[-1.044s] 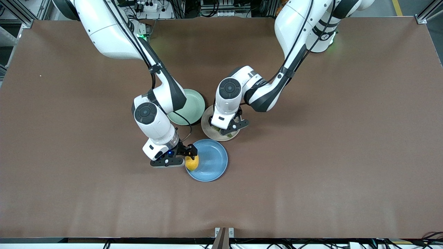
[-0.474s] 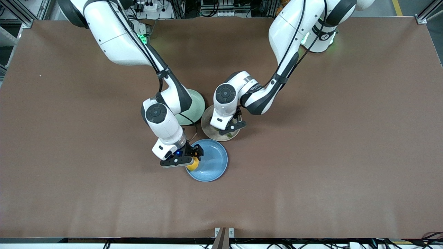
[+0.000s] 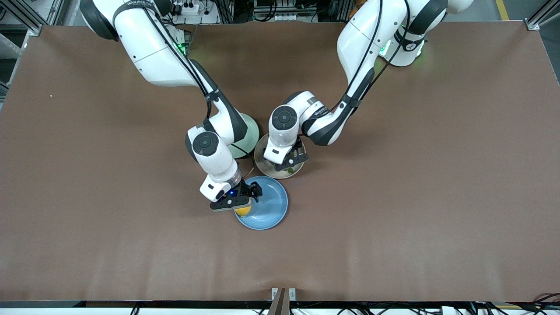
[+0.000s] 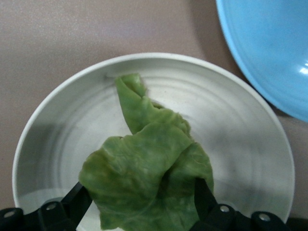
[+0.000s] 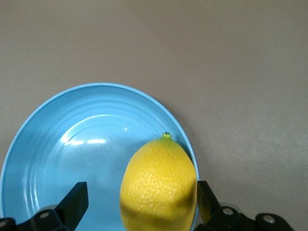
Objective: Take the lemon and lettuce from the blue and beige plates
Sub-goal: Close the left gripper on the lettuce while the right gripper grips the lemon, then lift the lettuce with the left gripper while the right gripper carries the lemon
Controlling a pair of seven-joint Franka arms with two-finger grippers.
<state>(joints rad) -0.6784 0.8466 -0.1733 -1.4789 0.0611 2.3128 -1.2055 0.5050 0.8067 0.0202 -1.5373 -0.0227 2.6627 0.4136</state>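
Right claw [image 3: 242,202] open astride lemon [image 5: 158,185]; left claw [image 4: 139,211] open astride lettuce [image 4: 147,178]. Centre, drop, then close.

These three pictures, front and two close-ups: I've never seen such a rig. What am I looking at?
Two white robot arms work at a brown table. The front view looks down from across the table; each close-up comes from a camera on one arm's wrist.

Three plates sit close together: a blue plate nearest the camera, a beige plate and a green plate farther back.

The right end effector is down at the blue plate, its open fingers either side of a lemon. The left end effector is down at the beige plate, open fingers straddling a lettuce leaf. Nothing is lifted yet.
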